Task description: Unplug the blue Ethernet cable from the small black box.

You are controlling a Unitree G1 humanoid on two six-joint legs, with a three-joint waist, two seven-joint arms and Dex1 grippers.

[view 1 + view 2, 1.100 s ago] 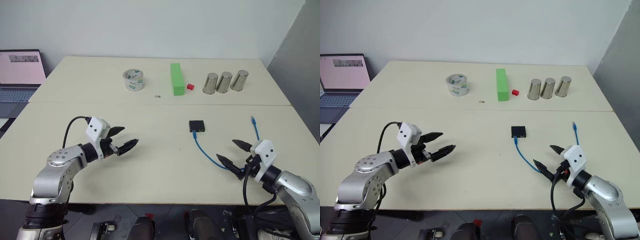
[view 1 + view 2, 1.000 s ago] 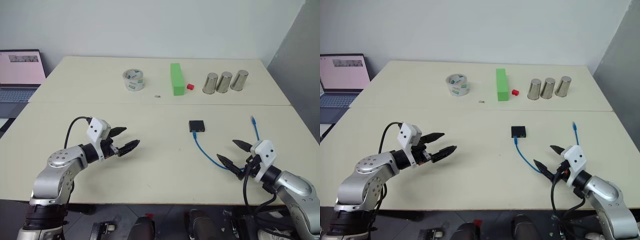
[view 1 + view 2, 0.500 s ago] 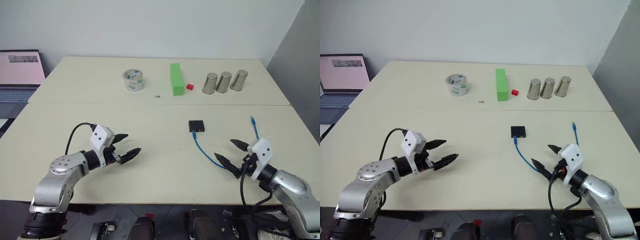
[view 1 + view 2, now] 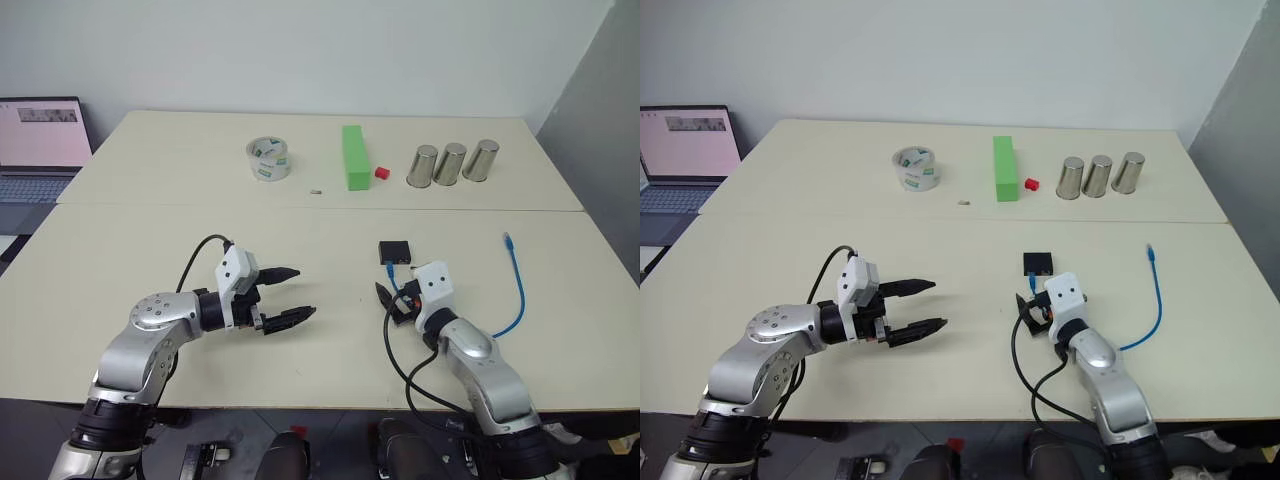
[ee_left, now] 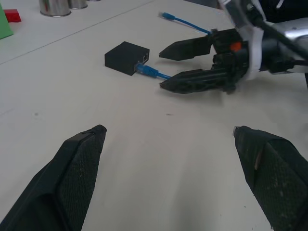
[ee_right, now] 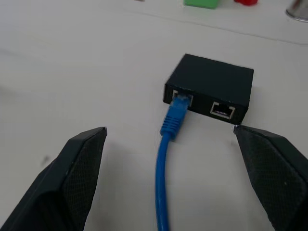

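1. Approach step: right gripper (image 6: pixel 168 178), fingers spread, empty, lined up on the bright-blue Ethernet cable (image 6: pixel 166 159) — still plugged into the small matte-black box (image 6: pixel 211 89) mid-table.
2. Left gripper (image 4: pixel 283 295) spread too, well apart.
3. Next: pinch the plug (likely brace box), pull straight.

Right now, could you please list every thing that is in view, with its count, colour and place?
small black box: 1, black, near table, centre-right.
blue Ethernet cable: 1, blue, plugged into the box, looping right.
tape roll: 1, clear, far table.
block: 1, green, right of the tape.
small piece: 1, red, beside the block.
cups: 3, metal, far right.
laptop: 1, left edge.
left hand: open, near centre.
right hand: open, before the box.
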